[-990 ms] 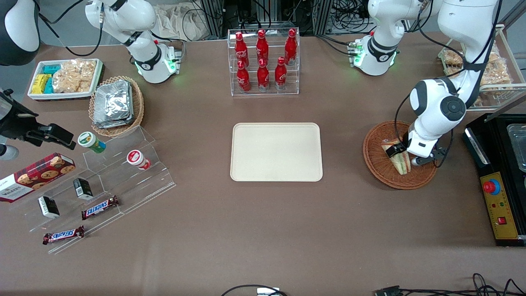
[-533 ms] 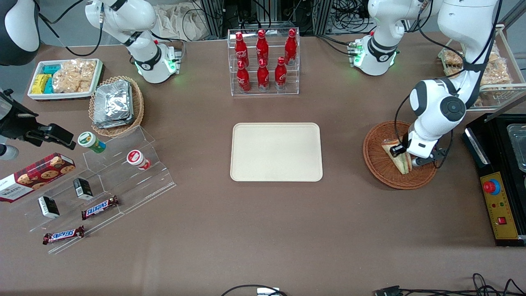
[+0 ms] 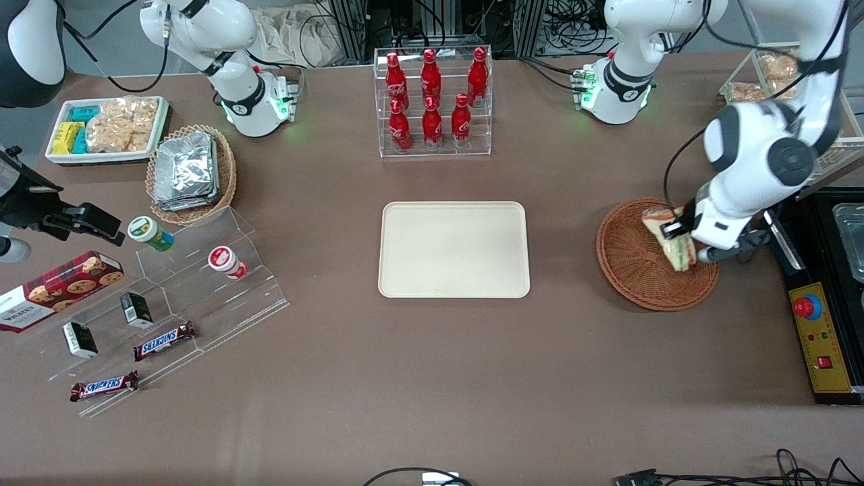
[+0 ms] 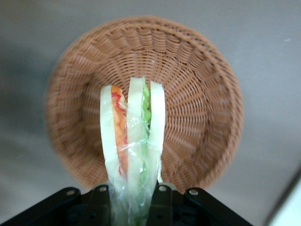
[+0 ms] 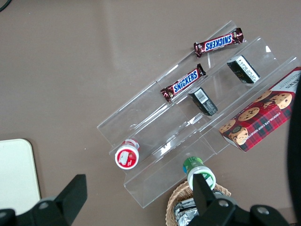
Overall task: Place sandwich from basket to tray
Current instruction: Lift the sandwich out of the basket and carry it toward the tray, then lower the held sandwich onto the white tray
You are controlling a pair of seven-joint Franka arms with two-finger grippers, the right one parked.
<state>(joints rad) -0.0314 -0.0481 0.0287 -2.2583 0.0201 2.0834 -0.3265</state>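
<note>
Fingers (image 4: 162, 202) of the left gripper (image 4: 132, 207) pinch the wrapped sandwich (image 4: 133, 141) by one end, holding it lifted above the reddish-brown basket (image 3: 634, 270). Toward the parked arm's end of the worktop (image 3: 432, 378), the cream tray (image 3: 453, 250) sits well apart.

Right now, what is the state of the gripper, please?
Left gripper: jaws closed on the sandwich, lifted above the basket.
</note>
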